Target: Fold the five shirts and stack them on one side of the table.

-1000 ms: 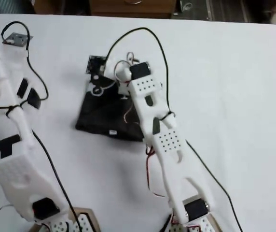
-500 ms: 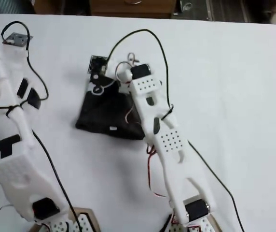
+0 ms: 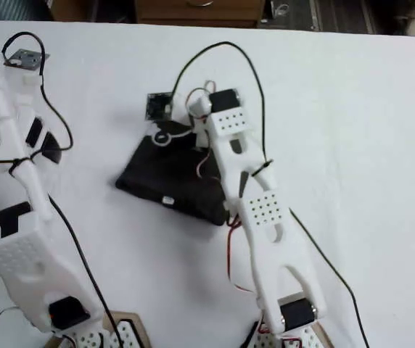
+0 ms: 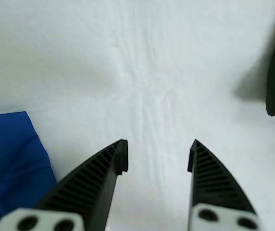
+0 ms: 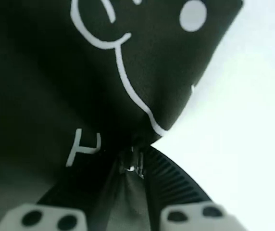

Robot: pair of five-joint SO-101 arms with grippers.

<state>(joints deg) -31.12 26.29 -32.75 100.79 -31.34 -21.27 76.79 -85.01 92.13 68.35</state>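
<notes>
**Black shirt dragged rightward**

The right gripper (image 5: 132,161), clamped on a corner of the black shirt (image 3: 167,174), has shifted right since a second ago, pulling the cloth along the table (image 3: 352,109). The left gripper (image 4: 156,156) hangs with its jaws apart near a blue shirt (image 4: 7,163), which is cut off at the edge. An arm (image 3: 255,203) hides the black shirt's right side. Its white print is too partial to read.

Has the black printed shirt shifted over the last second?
Yes. The black printed shirt, pinched in the right gripper, slid slightly right, away from the left arm's wooden base.
</notes>
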